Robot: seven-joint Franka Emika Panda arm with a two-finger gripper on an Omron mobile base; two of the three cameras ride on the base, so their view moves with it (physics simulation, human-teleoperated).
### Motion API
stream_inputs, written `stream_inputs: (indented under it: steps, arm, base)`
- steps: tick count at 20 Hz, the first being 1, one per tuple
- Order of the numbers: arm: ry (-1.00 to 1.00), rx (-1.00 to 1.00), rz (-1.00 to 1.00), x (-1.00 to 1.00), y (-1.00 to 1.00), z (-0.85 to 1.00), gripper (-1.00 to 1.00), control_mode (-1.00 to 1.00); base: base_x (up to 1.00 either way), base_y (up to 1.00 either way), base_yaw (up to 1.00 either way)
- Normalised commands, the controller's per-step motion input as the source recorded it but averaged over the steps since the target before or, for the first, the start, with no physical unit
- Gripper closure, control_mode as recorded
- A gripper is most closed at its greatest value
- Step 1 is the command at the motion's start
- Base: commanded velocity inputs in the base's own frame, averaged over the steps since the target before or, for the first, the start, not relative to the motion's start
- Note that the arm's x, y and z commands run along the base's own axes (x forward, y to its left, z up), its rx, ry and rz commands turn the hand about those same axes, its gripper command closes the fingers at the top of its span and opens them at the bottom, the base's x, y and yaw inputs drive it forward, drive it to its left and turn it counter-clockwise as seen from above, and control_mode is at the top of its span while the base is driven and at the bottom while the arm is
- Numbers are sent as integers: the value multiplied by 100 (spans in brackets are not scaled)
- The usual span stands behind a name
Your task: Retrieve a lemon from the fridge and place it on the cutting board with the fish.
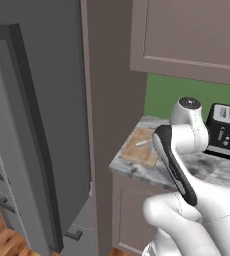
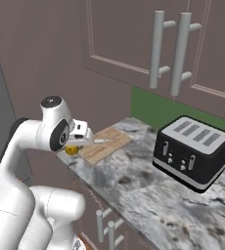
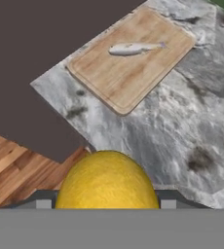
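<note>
Gripper (image 2: 74,146) grips lemon (image 3: 107,181) near cutting board (image 3: 148,63).

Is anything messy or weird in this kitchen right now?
Nothing is spilled or broken. The one odd thing is the fridge: its door hangs open beside the counter. The fish lies neatly on the cutting board, the toaster stands upright, and the tool holds the lemon.
</note>
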Motion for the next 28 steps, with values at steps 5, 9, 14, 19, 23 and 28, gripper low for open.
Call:
stream_inputs:
  steps: [5, 9, 14, 19, 23, 28]
  arm:
    - [6, 0, 1, 52, 0, -41, 100, -100]
    - [11, 0, 0, 51, -5, -34, 100, -100]
    - [10, 0, 0, 54, -13, -24, 100, -100]
    - [5, 0, 0, 61, -10, -19, 100, -100]
    - [0, 0, 0, 63, 0, -18, 100, -100]
    - [2, -3, 0, 49, 0, -31, 100, -100]
  base:
    - [0, 0, 0]
    - [0, 0, 0]
    - [0, 0, 0]
    - [0, 0, 0]
    - [0, 0, 0]
    - [0, 0, 0]
